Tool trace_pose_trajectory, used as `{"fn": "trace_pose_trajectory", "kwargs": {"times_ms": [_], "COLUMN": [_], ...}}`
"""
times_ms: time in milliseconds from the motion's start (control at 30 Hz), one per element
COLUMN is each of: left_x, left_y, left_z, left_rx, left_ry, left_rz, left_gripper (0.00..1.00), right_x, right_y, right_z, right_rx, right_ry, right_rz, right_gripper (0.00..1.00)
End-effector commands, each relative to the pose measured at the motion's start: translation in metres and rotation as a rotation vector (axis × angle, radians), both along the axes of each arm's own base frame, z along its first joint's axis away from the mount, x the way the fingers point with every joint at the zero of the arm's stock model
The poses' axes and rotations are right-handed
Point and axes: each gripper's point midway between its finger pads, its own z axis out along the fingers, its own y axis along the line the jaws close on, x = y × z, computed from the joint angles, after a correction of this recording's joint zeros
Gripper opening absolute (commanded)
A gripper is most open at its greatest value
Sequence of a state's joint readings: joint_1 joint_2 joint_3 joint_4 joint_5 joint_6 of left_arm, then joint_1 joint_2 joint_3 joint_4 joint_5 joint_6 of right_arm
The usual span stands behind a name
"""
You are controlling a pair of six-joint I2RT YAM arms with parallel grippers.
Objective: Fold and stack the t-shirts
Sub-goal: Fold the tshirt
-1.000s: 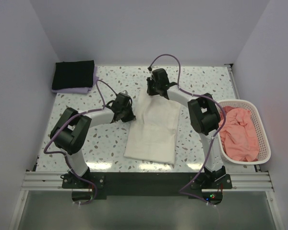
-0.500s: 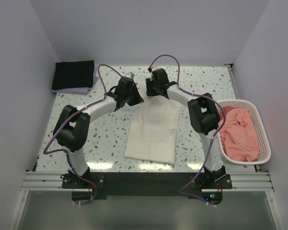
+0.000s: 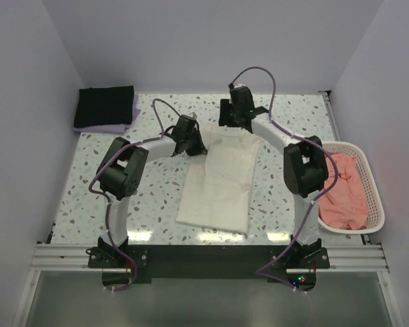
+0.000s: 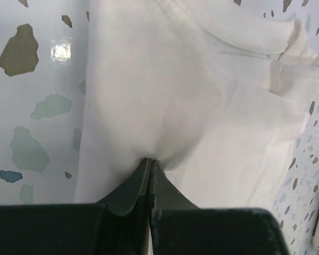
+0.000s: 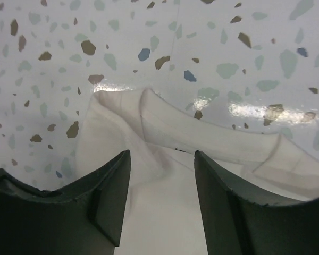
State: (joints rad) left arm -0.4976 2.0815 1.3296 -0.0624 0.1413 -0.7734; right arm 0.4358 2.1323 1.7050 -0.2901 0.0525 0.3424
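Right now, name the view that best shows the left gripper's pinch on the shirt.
Left wrist: the left gripper is shut on a fold of the cream-white t-shirt. Top external cannot see the pinch itself. Right wrist shows only the shirt's far edge.

white-walled lab booth, terrazzo table

T-shirts: 4 total.
- cream-white tee: 1
- black tee: 1
- lavender tee: 1
- salmon-pink tee: 1

Tee stacks: 1, 2 pcs (black + lavender).
White slatted basket: 1.
Robot arms: 2, left arm + right arm.
Grippers: 2, left gripper + right gripper, 2 fingers ea.
Purple cables: 2, 1 per arm.
Speckled table: 1.
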Motion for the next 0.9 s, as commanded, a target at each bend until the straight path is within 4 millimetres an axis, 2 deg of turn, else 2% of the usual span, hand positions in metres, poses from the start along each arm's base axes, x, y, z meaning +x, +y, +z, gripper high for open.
{"fn": "trace_pose_trajectory", "kwargs": {"times_ms": [0,100,133,167,200,233,267,333,367,433,500,800,867], "left_x": [0.007,0.005,0.007,0.007,0.007,0.015,0.016,0.019,0.020,0.020,0.020,0.032,0.031], "left_y": [-0.005,-0.003,-0.004,-0.004,-0.005,-0.010,-0.010,-0.013,-0.015,-0.016,-0.018,-0.037,-0.040], "left_z": [0.002,0.011,0.020,0.024,0.029,0.046,0.052,0.064,0.068,0.066,0.065,0.054,0.042], "left_rx": [-0.025,-0.030,-0.038,-0.042,-0.047,-0.078,-0.084,-0.100,-0.105,-0.106,-0.113,-0.160,-0.171], "left_ry": [-0.030,-0.043,-0.060,-0.068,-0.075,-0.129,-0.142,-0.173,-0.181,-0.174,-0.171,-0.157,-0.134], "left_rz": [-0.020,-0.016,-0.018,-0.018,-0.020,-0.023,-0.026,-0.034,-0.042,-0.049,-0.058,-0.099,-0.099], "left_gripper": [0.02,0.03,0.03,0.03,0.04,0.04,0.05,0.07,0.07,0.07,0.08,0.11,0.11], "right_x": [-0.007,-0.027,-0.034,-0.044,-0.048,-0.053,-0.061,-0.068,-0.074,-0.078,-0.083,-0.109,-0.113], "right_y": [-0.025,-0.043,-0.047,-0.052,-0.058,-0.063,-0.070,-0.082,-0.087,-0.095,-0.101,-0.093,-0.096], "right_z": [0.070,0.066,0.064,0.052,0.059,0.056,0.048,0.049,0.040,0.038,0.025,0.004,-0.002], "right_rx": [0.048,0.013,0.006,-0.005,-0.005,-0.015,-0.031,-0.041,-0.052,-0.046,-0.051,0.030,0.022], "right_ry": [-0.091,-0.055,-0.044,-0.017,-0.031,-0.022,0.002,0.007,0.024,0.025,0.057,0.122,0.135], "right_rz": [-0.123,-0.180,-0.186,-0.197,-0.208,-0.220,-0.233,-0.258,-0.264,-0.271,-0.273,-0.233,-0.236], "right_gripper": [0.54,0.52,0.51,0.51,0.51,0.49,0.47,0.43,0.43,0.43,0.44,0.44,0.44]}}
